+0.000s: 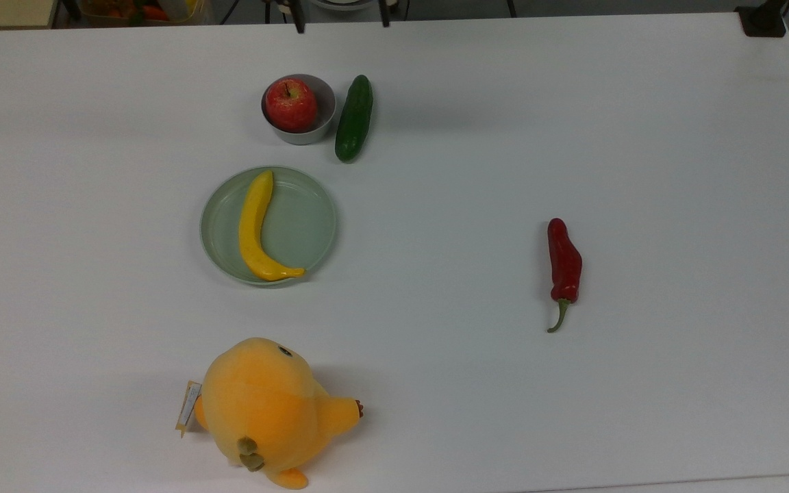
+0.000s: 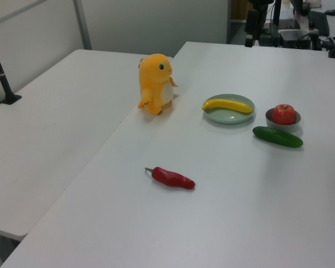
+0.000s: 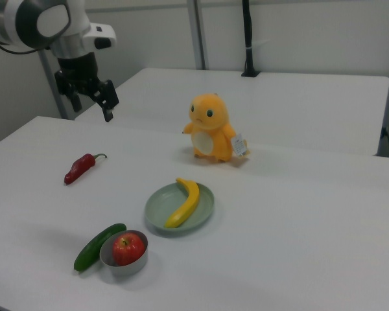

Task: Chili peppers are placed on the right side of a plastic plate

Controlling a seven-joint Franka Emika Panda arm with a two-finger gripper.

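The approach is only beginning: the end effector [image 3: 91, 98] hangs empty, fingers apart, above the counter [image 1: 641, 137]. The chili pepper [image 1: 564, 263] lies mid-counter, well apart from the plastic plate [image 1: 305, 226]. Next comes descending over the pepper's body.

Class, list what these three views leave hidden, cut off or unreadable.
1. Right view: the arm behind the gripper is cut off by the picture's left edge.
2. Right view: the apple's lower part is hidden by the bowl's wall.
3. Top view: the print on the plush toy's tag is too small to read.
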